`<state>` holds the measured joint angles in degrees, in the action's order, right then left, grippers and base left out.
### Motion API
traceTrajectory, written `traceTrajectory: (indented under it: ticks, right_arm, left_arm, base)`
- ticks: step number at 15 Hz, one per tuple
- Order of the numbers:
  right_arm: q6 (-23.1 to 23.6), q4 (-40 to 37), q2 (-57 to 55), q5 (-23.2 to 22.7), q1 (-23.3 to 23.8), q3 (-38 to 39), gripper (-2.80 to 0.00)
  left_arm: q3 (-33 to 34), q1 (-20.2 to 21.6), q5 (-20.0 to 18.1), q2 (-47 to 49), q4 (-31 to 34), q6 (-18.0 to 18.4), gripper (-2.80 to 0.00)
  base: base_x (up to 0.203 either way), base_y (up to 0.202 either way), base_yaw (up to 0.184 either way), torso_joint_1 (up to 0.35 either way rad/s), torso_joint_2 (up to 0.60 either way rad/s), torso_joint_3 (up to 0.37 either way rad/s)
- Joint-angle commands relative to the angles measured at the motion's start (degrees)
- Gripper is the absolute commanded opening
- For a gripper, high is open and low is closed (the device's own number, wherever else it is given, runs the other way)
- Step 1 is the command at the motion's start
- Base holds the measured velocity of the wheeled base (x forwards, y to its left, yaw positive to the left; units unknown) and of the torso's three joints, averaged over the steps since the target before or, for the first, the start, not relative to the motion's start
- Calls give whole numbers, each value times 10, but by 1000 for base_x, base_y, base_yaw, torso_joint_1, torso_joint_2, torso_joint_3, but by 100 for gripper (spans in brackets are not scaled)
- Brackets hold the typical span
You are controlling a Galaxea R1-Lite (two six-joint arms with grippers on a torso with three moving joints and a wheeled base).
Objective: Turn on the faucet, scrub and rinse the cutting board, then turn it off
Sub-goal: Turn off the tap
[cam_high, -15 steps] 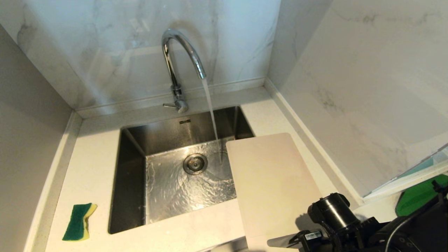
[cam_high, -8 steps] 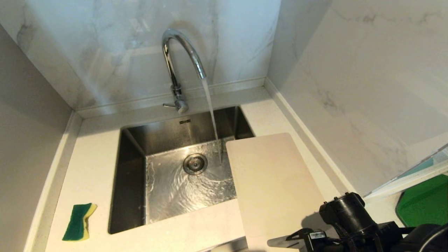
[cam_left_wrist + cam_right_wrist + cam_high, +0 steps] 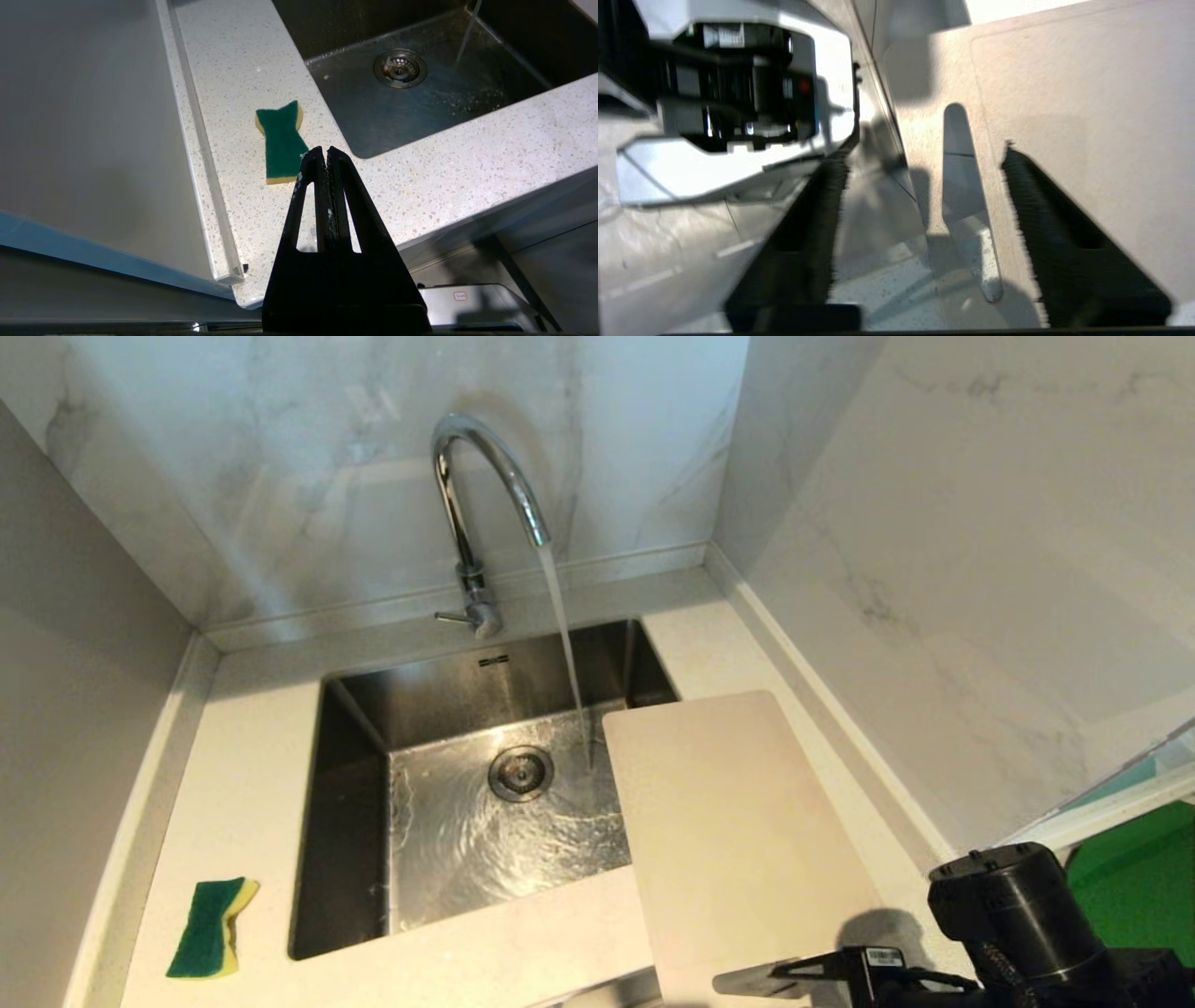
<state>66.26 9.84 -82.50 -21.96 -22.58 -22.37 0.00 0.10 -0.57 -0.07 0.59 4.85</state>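
**A:** While the water ran from the faucet [image 3: 485, 476] into the sink [image 3: 355, 821], where did the cutting board [image 3: 728, 821] lie from the right gripper [image 3: 924, 224]?

**B:** It lay on the counter [image 3: 252, 784] at the sink's right side, its far corner hanging over the basin. Its long axis ran away from the robot toward the back wall. The short end with the handle slot [image 3: 966, 200] was the near one, at the counter's front edge.

**A:** And the jaws?

**B:** They stood apart, gripping nothing. In the right wrist view, one finger [image 3: 1064, 233] showed over the board's face, the other [image 3: 808, 224] beyond the near end, with the slot and the end strip between them. So I judged they straddled that short edge, lined up along the board's length.

**A:** Were they touching it?

**B:** I could not tell from those views.

**A:** Which arm was nearer?

**B:** The right, plainly. The left gripper [image 3: 325, 156] was clenched on nothing, held back above the counter's front edge on the other side of the sink, with the sponge [image 3: 280, 140] lying beyond its tips.

**A:** So what did the coming move turn on?

**B:** I'd say on closing over that near end strip, then drawing the board left toward the stream.
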Motion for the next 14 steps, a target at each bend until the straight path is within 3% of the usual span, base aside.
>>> traceTrajectory:
  ticks: [1,4,11,14]
  right_arm:
    - [-32,0,59,-9,1,13,-280]
    - [-102,-1,105,-12,2,13,-280]
    - [-381,1,224,-8,1,21,-280]
    - [-470,3,268,-1,4,34,-280]
  left_arm:
    - [1,0,1,-1,0,0,-280]
    - [1,0,3,-1,-1,-16,-280]
    - [1,0,2,-1,-1,-23,-280]
    - [1,0,3,-1,-1,-24,-280]
  base:
    - [0,0,0,0,0,0]
    - [0,0,0,0,0,0]
    - [0,0,0,0,0,0]
    - [0,0,0,0,0,0]
